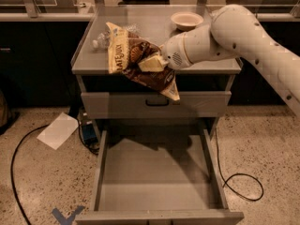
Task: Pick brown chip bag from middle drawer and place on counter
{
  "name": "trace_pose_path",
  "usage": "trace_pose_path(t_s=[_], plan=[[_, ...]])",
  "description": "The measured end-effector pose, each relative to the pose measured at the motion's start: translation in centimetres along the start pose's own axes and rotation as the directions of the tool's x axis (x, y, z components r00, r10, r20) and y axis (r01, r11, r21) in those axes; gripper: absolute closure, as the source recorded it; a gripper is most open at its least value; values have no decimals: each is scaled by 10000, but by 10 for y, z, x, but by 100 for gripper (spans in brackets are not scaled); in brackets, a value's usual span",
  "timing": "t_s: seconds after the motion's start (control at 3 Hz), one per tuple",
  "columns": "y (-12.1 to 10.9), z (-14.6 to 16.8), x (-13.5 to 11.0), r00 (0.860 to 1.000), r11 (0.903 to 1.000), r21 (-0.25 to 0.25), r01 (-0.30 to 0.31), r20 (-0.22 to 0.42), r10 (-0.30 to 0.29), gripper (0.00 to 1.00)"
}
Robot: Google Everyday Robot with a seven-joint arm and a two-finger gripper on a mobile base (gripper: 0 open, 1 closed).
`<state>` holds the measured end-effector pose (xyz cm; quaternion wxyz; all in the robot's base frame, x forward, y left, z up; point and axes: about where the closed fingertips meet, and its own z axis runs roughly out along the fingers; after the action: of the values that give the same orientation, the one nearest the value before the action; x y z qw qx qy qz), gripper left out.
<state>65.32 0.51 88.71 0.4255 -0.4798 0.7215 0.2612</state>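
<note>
The brown chip bag hangs in the air, tilted, in front of the counter's front edge. My gripper is shut on the bag's middle, coming in from the right on the white arm. The middle drawer stands pulled wide open below, and its grey floor holds nothing. The bag is well above the drawer, at about counter height.
A clear plastic bottle lies on the counter behind the bag. A cream bowl sits at the counter's back right. The shut top drawer with a dark loop handle is under the counter. A white paper and black cables lie on the floor.
</note>
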Motion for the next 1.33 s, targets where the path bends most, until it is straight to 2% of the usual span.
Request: trace_pose_path(t_s=[0.33, 0.67, 1.0, 1.33], plan=[[0, 0, 0, 10000, 10000, -6, -1, -3, 1, 100], [-13, -9, -21, 10000, 10000, 38, -37, 49, 37, 100], [-31, -24, -59, 9997, 9997, -11, 227, 130, -227, 100], [-68, -41, -90, 9978, 9971, 485, 584, 294, -599, 100]])
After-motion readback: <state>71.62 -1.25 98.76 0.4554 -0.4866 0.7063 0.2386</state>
